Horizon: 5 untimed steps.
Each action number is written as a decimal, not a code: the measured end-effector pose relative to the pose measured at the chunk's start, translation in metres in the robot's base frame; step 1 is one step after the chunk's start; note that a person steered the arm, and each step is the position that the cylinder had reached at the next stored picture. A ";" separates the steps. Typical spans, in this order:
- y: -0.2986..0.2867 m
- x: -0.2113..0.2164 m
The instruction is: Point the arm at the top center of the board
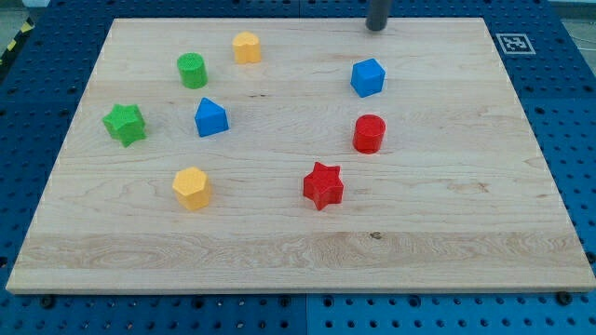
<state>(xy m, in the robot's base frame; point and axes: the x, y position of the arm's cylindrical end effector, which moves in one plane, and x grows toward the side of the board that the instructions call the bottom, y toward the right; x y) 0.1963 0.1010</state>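
Rod: no jaws on this arm — it ends in a straight dark rod, so nothing spreads, presses together or pinches, and nothing is held.
Tip: my tip (376, 28) rests at the far edge of the board, a little right of centre, touching no block.
Nearest block: blue cube (368, 77), near side of the tip and apart from it.
Task target: the far centre of the board lies just left of the tip, between the tip and the small yellow block.
Board: light wooden board (298, 251) with visible grain, lying flat.
Right cluster: red cylinder (369, 134) sits nearer than the blue cube; red star (323, 185) lies nearer still and slightly left.
Left cluster: small yellow block (246, 46) far, green cylinder (192, 71) to its left and nearer, green star (125, 124) close to the left edge, blue triangular block (211, 117) right of the green star.
Near left: larger yellow block (192, 188), its shape roughly hexagonal, well apart from the red star.
Contacts: every block stands separate — none touches another.
Surface below: blue perforated table (28, 93) shows around the board on all sides.
Marker: black-and-white square tag (514, 43) just off the board's far right corner.
Room: a strip of yellow-black tape (11, 42) shows at the far left; little else can be made out.
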 end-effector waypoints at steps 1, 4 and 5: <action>-0.014 -0.004; -0.078 -0.004; -0.122 -0.004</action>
<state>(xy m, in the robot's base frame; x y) 0.1922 -0.0213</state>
